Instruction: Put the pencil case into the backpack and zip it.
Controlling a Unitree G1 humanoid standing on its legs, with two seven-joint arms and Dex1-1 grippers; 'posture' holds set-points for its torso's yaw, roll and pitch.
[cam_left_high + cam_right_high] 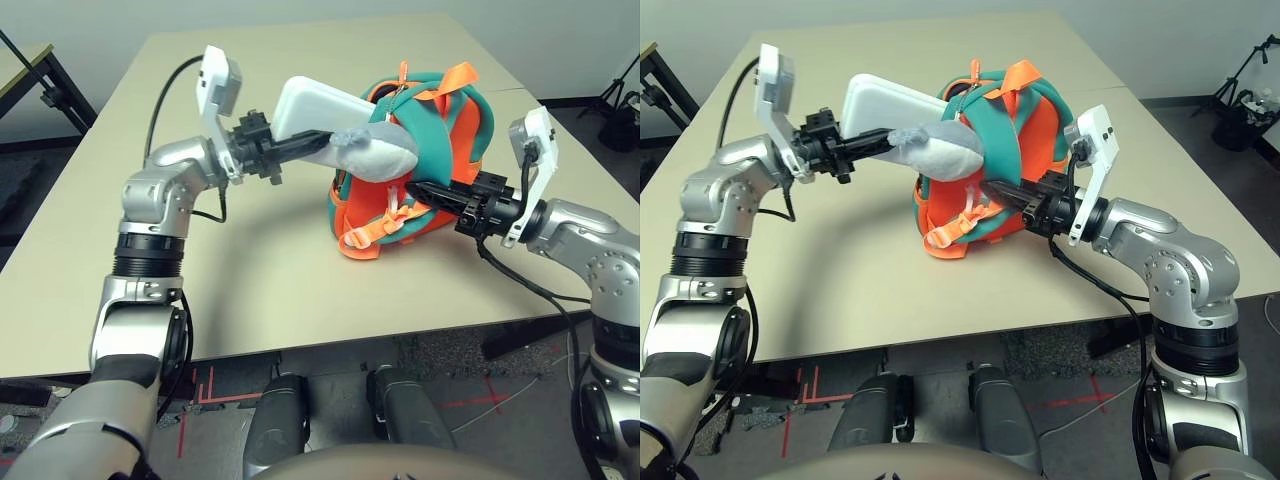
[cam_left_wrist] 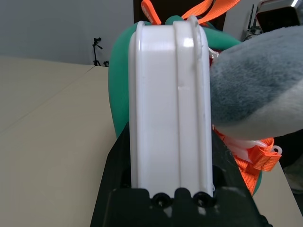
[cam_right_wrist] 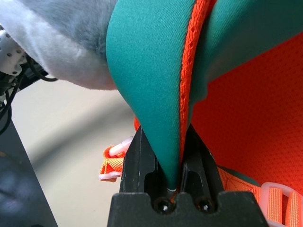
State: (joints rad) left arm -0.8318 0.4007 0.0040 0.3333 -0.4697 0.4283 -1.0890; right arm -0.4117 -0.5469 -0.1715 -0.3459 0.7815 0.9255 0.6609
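Two grippers are engaged. Left gripper [image 2: 170, 189] is clamped across the edges of the pencil case [image 1: 318, 112], which it carries off the table [image 1: 300, 290], long axis pointing toward the backpack [image 1: 445, 130]; in the left wrist view the case stands on edge between the black fingers [image 2: 113, 165]. Right gripper [image 3: 165, 182] is pinched on a fold of the backpack's teal fabric with its orange trim, at the bag's 4 o'clock side in the head views. The backpack sits on the table toward the far right, propped up by that hold, orange strap [image 1: 375, 232] and buckles hanging at its 7 o'clock. The grey plush fin [image 1: 375, 152] lies at the bag's 9 o'clock, beside the case on its near side, and appears to touch the case. Whether the opening is unzipped wide enough cannot be told from these views. Judgement: insertion is not yet done. Risks: the fin may block or deflect the case, the case could twist in its narrow edge grip, the pinched fabric may slip and close the mouth, and pushing could shove the bag along the table.
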